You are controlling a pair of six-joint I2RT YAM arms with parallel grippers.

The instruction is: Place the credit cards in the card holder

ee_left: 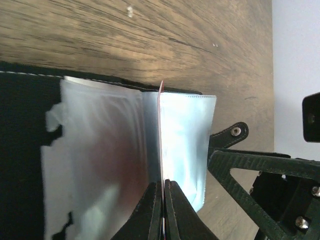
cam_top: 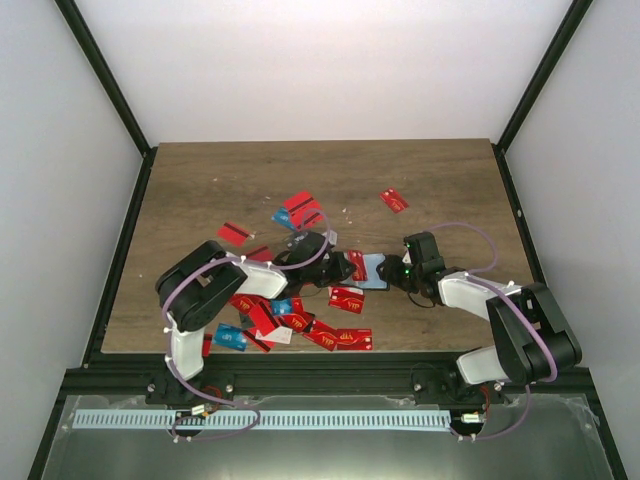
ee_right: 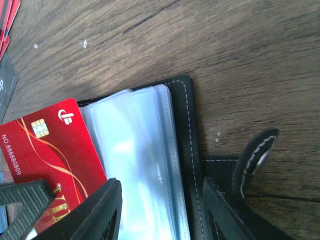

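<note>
The card holder (cam_top: 376,272) lies open mid-table, pale blue plastic sleeves (ee_right: 135,150) up and black stitched cover (ee_right: 181,125) beneath. My left gripper (ee_left: 163,184) is shut on a red credit card (ee_left: 160,115), seen edge-on with its far end among the sleeves of the card holder (ee_left: 185,130). In the right wrist view that card (ee_right: 45,150) stands face-on at the left of the sleeves. My right gripper (ee_right: 161,212) straddles the right sleeve stack and cover edge, jaws part open. From above, the left gripper (cam_top: 338,270) and right gripper (cam_top: 393,274) meet at the holder.
Loose red and blue credit cards (cam_top: 290,320) lie heaped near the front edge by the left arm. More cards (cam_top: 303,210) sit behind the grippers, one (cam_top: 394,200) far right and one (cam_top: 235,233) left. The holder's snap strap (ee_right: 255,155) sticks out on the wood.
</note>
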